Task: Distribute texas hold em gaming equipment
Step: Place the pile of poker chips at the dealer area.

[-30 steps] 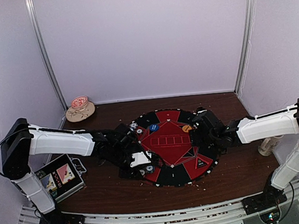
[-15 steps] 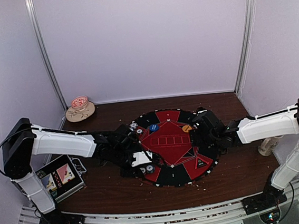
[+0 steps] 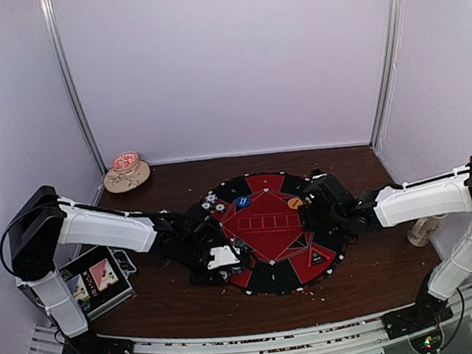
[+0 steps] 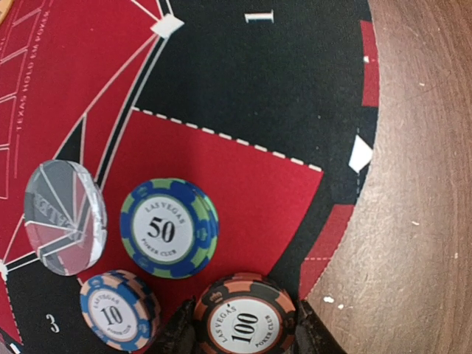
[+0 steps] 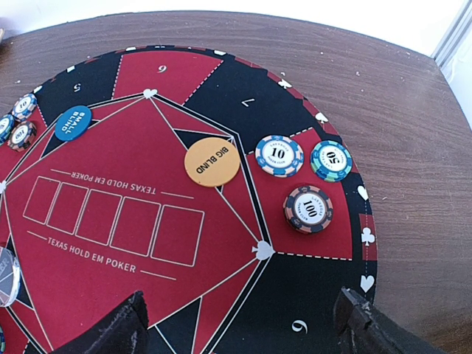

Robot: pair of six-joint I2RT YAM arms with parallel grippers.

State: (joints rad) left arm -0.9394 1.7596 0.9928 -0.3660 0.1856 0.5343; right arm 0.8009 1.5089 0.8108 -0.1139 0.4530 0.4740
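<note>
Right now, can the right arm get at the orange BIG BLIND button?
Probably yes. The right gripper is open just short of the orange button, which lies flat and uncovered on the mat; the 10 chip sits beside it, apart, so nothing blocks the way.

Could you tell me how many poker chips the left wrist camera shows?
3: the 50 chip on the red sector, the 10 chip lower left of it, the 100 chip gripped by the left end effector. Others may lie off-frame.

Dark fingers (image 4: 174, 341) clamp a black-and-red striped 100 poker chip (image 4: 244, 318) on the red-and-black felt mat (image 4: 251, 192), near a blue-and-green 50 chip (image 4: 168, 228) and a blue-and-peach 10 chip (image 4: 116, 310).
</note>
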